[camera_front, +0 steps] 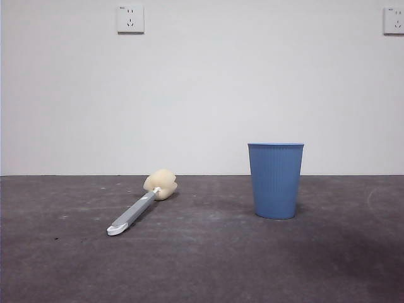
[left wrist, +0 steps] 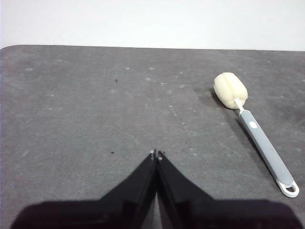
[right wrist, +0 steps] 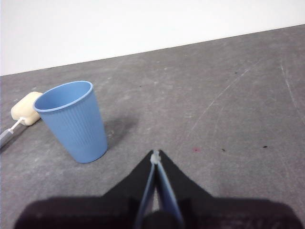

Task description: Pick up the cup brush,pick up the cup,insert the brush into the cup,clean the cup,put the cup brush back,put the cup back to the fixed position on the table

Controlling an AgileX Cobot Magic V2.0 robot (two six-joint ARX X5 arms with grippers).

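One cup brush (camera_front: 140,207) lay flat toward the left side of the bench (camera_front: 202,265), one blue cup (camera_front: 275,180) stood upright well apart toward the right, no readable writing, left gripper (left wrist: 156,153) and right gripper (right wrist: 155,154) both pressed together, holding nothing

Even, soft light fills all views. The cup (camera_front: 275,180) casts a faint shadow on the table (camera_front: 202,265); the white wall looks slightly overexposed, focus mildly soft.
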